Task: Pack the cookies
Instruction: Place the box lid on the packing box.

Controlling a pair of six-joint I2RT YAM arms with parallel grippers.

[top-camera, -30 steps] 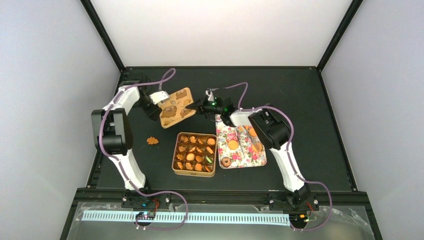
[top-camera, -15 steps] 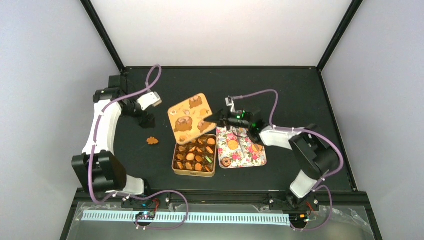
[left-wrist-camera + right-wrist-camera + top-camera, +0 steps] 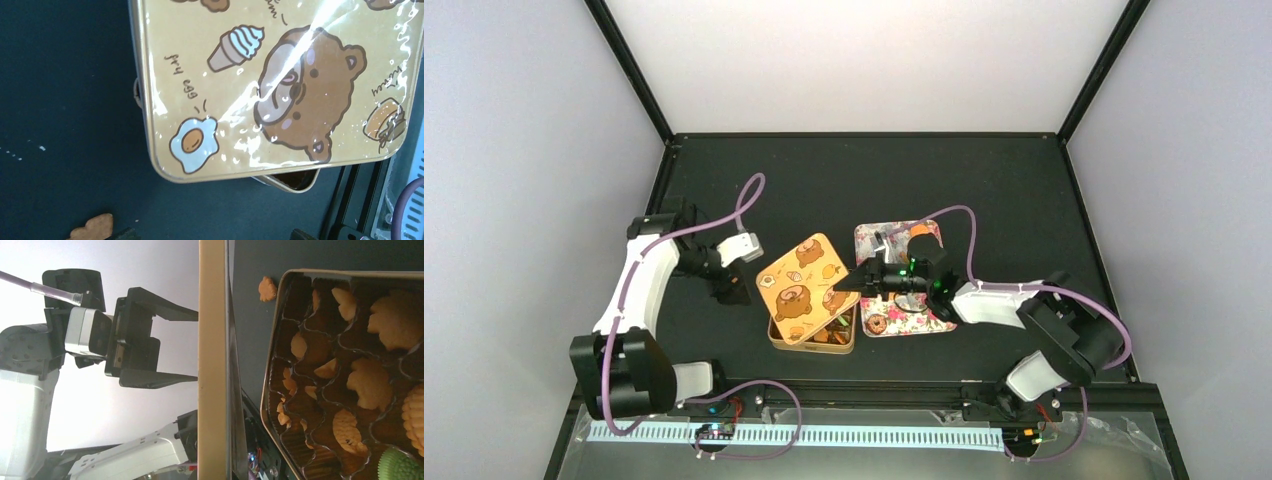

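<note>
One stray cookie (image 3: 92, 227) | just beside left tool (image 3: 187, 346) | jaws spread

Setting: robot test enclosure, probably a lab. Evidence: black table (image 3: 1024, 200), plain white panels (image 3: 864, 60), black frame struts (image 3: 629, 65), two bolted arms (image 3: 634, 290).
</note>
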